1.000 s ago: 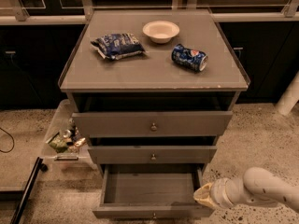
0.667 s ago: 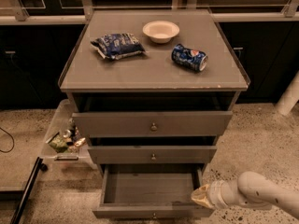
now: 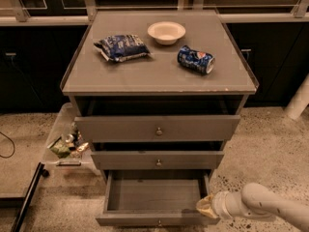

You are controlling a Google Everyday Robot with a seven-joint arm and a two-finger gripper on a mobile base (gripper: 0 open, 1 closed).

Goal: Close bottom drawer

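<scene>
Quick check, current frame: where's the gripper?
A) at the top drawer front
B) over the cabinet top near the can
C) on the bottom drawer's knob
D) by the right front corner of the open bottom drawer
D: the gripper sits low at the right front corner of the bottom drawer, which is pulled out, while the knob at the middle of the drawer front is untouched.
</scene>
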